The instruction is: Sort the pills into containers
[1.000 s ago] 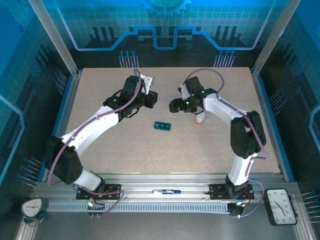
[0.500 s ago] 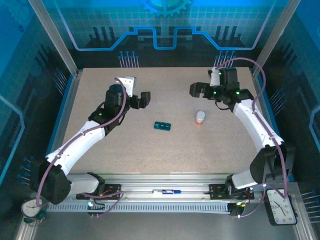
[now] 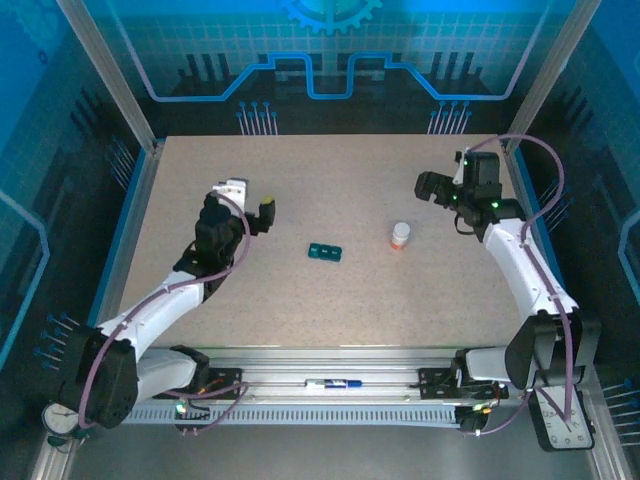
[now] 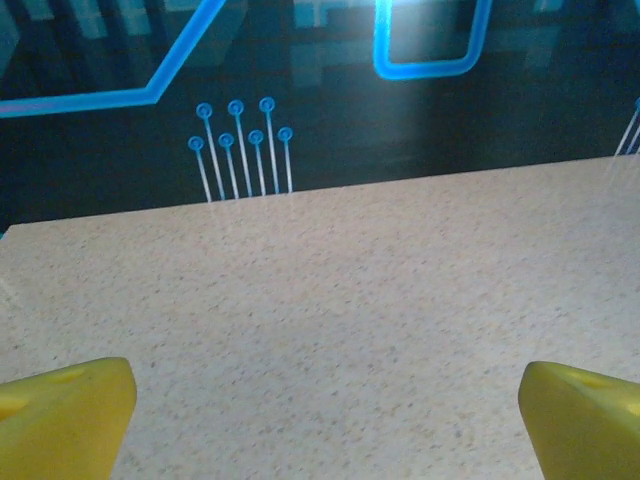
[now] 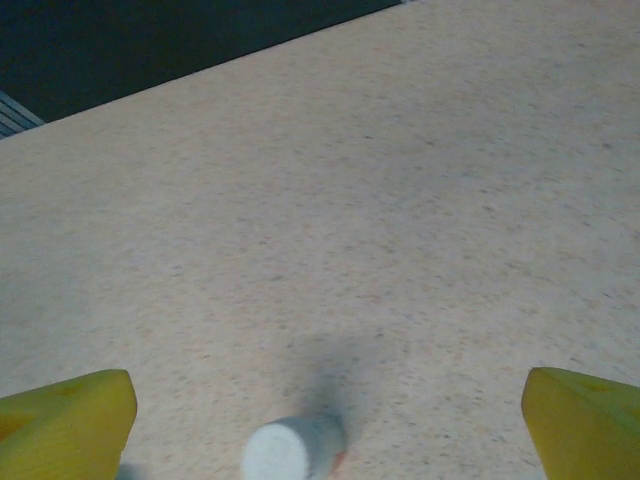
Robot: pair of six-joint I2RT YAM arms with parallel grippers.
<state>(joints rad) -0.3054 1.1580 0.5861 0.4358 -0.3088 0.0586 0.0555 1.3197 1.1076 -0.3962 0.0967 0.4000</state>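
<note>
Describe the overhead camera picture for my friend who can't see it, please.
A small teal pill box and a white-capped orange bottle sit apart near the middle of a speckled beige table. The robot's left hand and right hand, both open, hover off to either side, touching neither.

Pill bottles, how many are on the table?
1. The white-capped orange pill bottle stands upright on the table, just right of the teal pill box. Nothing seems to hide another one.
</note>
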